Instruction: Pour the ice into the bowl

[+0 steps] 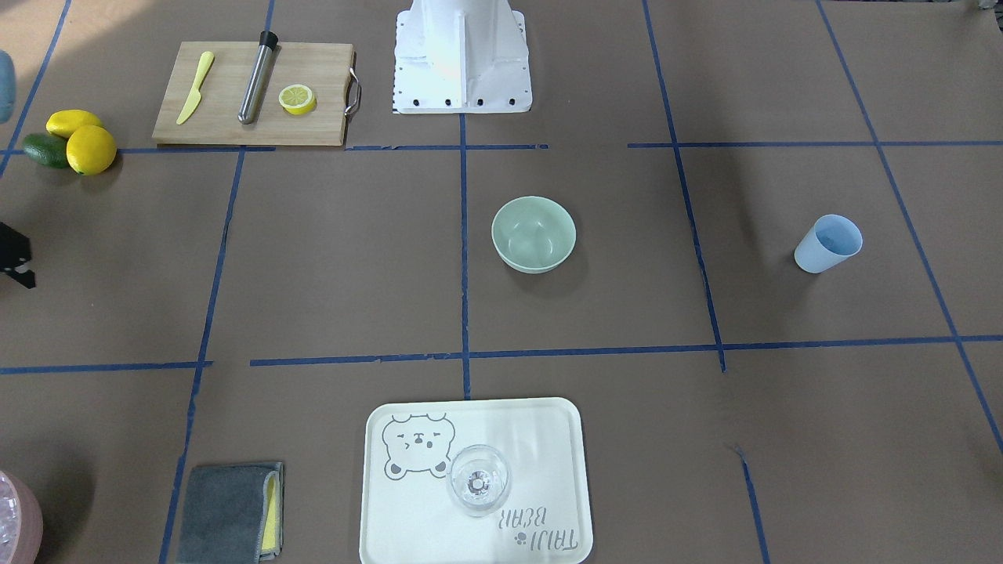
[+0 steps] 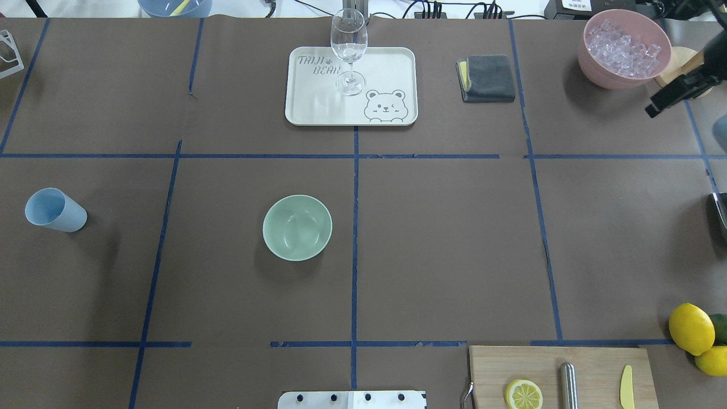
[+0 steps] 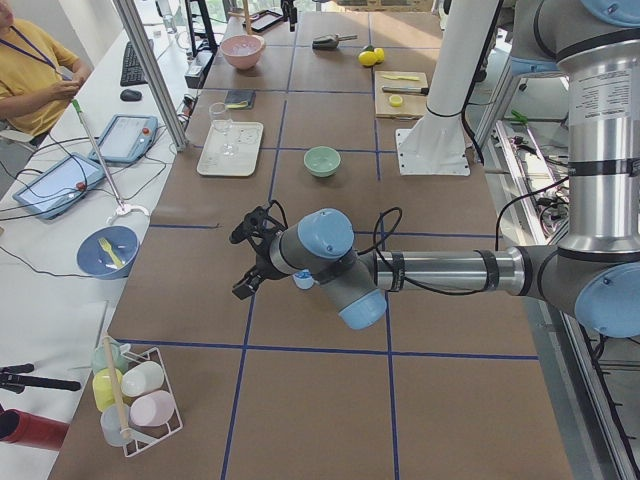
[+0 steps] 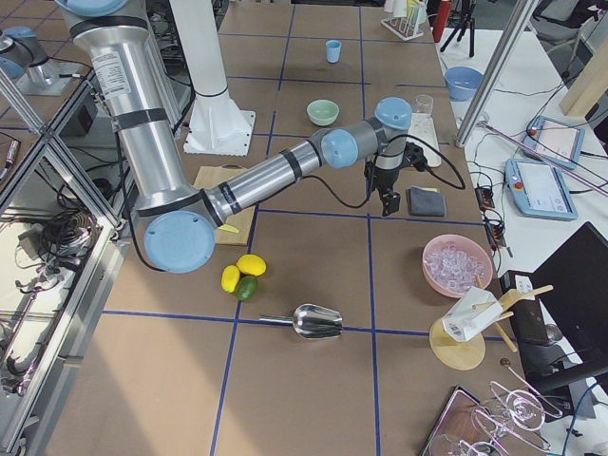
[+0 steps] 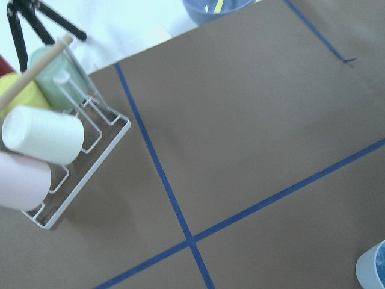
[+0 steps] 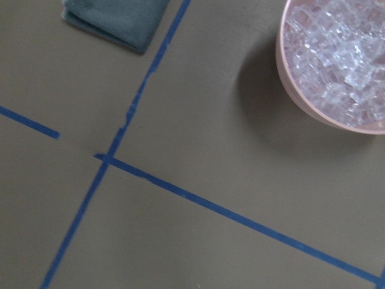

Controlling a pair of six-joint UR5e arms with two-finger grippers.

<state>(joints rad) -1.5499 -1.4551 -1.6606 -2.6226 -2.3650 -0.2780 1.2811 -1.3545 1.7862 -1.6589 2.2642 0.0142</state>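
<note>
The mint-green bowl [image 2: 297, 227] stands upright near the table's middle, with nothing in it; it also shows in the front view [image 1: 534, 233]. The ice [image 2: 623, 45] lies heaped in a pink tub [image 2: 590, 62] at the far right corner, and shows close in the right wrist view [image 6: 337, 42]. A light blue cup [image 2: 55, 210] stands at the far left. My left gripper [image 3: 240, 262] hovers above the table near that cup; its jaws stand open. My right gripper [image 4: 389, 201] hangs near the pink tub; its jaws stand open too.
A cream tray [image 2: 318, 108] with a clear stemmed glass [image 2: 349, 48] sits at the far middle, a grey cloth [image 2: 487, 78] beside it. A cutting board [image 2: 596, 360] with a lemon half, a metal muddler and a yellow knife lies near right, by lemons [image 2: 691, 328]. A metal scoop [image 4: 313, 321] lies on the table.
</note>
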